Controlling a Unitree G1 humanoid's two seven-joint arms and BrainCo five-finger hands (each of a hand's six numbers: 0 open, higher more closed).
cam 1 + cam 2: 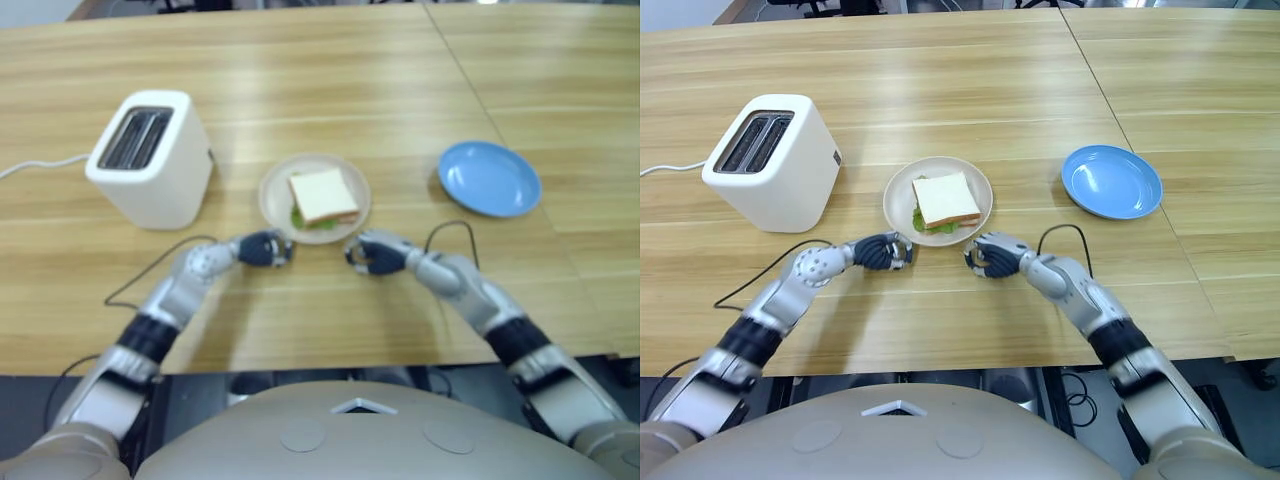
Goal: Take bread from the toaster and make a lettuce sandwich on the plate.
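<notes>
The wooden bench [940, 90] carries everything, and its side edges are cut off by the frame; on its left stands one white toaster [775, 175], upright, with two dark slots [752, 141] on top; whether anything sits in the slots I cannot tell. To the right, well apart from the rest, lies one blue plate [1111, 181], its whole blue face showing. Between toaster and blue plate, near the middle, lies one pale round plate [898, 195], so two plates in all; on it sits one sandwich [946, 199], a square white slice of bread uppermost, with green lettuce [925, 224] poking out along its near-left edge; whatever else lies under the top slice is hidden by it.

Both hands are low over the bench just beside the pale plate's near edge, apart from it and from each other; the left hand [880, 251] is at the plate's near-left with its fingers curled inward and holding nothing; the right hand [992, 257] is at the near-right, its fingers likewise curled in on nothing. Whether the hands touch the bench I cannot tell.

One white cord [665, 168] runs from the toaster off the left edge; two thin black cables lie on the bench, one [135, 276] by the left forearm, one [1062, 228] looping behind the right wrist.
</notes>
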